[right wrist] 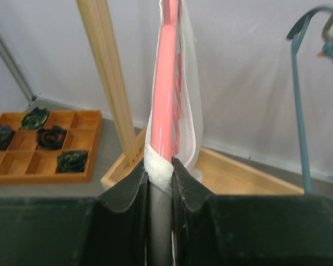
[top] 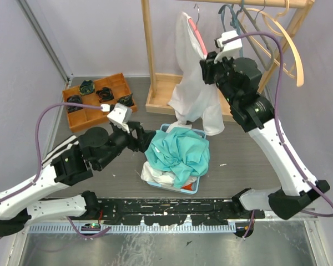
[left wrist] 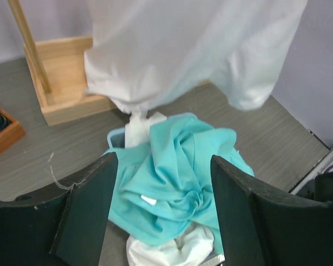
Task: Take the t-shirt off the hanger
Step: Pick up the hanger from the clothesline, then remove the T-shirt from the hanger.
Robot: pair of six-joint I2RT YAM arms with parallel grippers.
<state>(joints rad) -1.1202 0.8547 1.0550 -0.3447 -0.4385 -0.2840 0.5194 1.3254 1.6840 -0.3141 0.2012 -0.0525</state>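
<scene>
A white t-shirt (top: 197, 97) is seen hanging on a pink plastic hanger (top: 200, 39), which is held clear of the top rail of a light wooden clothes rack (top: 150, 50) at the back of the grey table (top: 250, 160). The shirt's lower hem is draped just behind a pale blue plastic basket (top: 195, 189), in which a crumpled teal garment (top: 180, 152) is piled over white cloth. The right gripper (top: 206, 66) is raised to the shirt's shoulder; in the right wrist view its jaws are clenched on a fold of white fabric wrapped over the hanger's pink arm. The left gripper (top: 141, 136) is held well above the table, facing the shirt's hem, its fingers (left wrist: 89, 205) spread wide with nothing between them. An orange wooden compartment tray (top: 77, 115) holding dark coiled items is placed at the far left
</scene>
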